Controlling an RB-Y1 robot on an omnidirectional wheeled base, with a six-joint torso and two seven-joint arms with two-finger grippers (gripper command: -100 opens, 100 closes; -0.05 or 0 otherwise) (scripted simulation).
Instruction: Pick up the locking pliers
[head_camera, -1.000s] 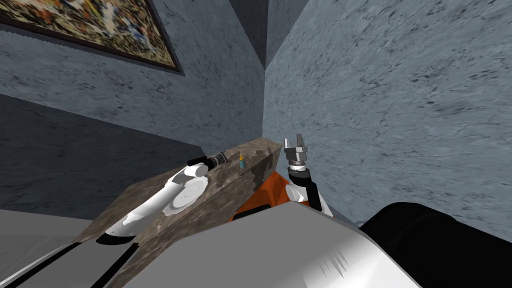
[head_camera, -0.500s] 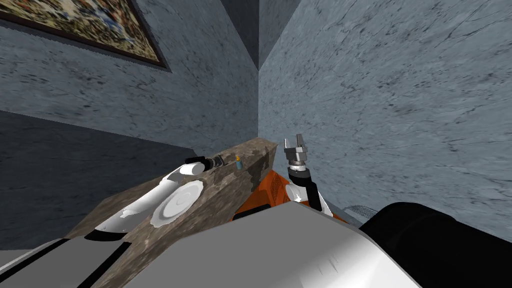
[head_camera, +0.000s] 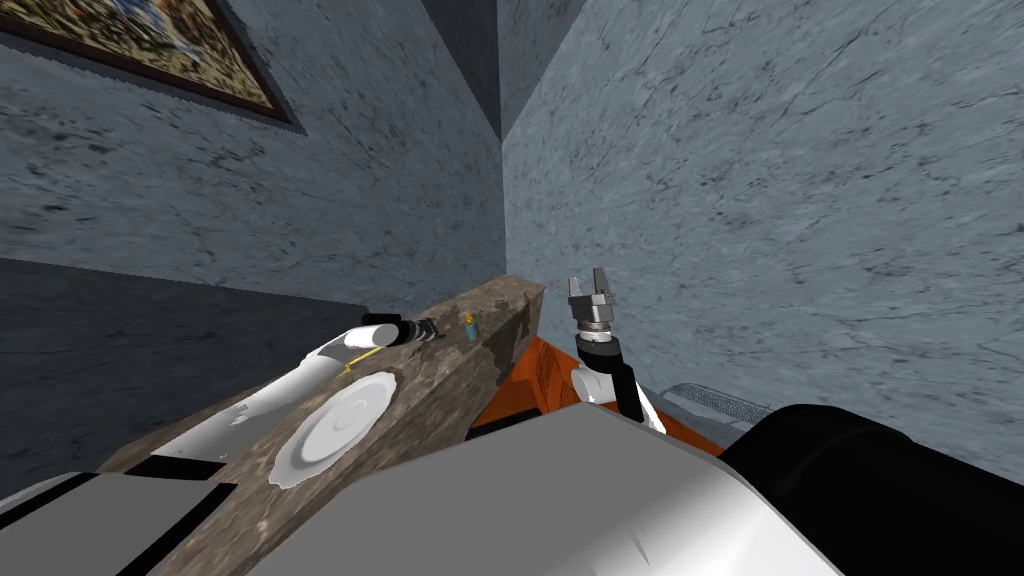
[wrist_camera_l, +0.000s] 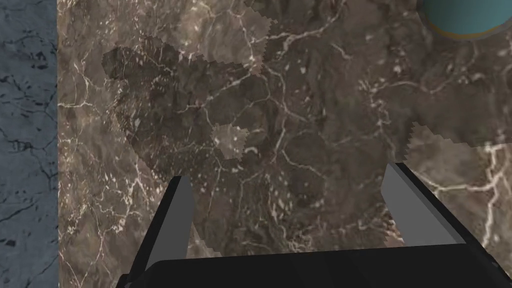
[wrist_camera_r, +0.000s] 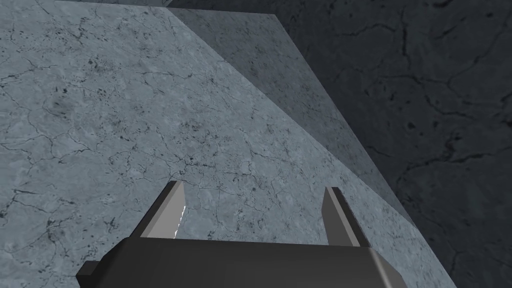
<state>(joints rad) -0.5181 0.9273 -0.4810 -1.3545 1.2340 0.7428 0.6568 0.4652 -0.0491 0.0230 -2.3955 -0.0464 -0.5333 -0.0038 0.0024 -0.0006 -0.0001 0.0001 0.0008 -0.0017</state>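
My left gripper (head_camera: 430, 328) reaches over a brown marble counter (head_camera: 440, 400), open and empty, next to a small blue bottle (head_camera: 469, 325). In the left wrist view its fingers (wrist_camera_l: 176, 210) spread above bare marble (wrist_camera_l: 280, 125), and a teal round object (wrist_camera_l: 465, 17) sits beyond the right finger. A thin yellow sliver (head_camera: 350, 367) lies beside my left forearm; I cannot tell what it is. My right gripper (head_camera: 592, 282) is raised off the counter's end, open and empty (wrist_camera_r: 254, 186).
A white plate (head_camera: 335, 430) lies on the counter near my left forearm. An orange object (head_camera: 540, 375) sits below the counter's end, with a grey grate (head_camera: 715, 403) on the floor beside it. Blue-grey walls (head_camera: 750, 200) meet in a corner behind the counter.
My head view has swung, so the counter and plate slid down-left in the picture. The plate now lies clear of my left forearm and the yellow sliver has come into sight. The right arm holds still.
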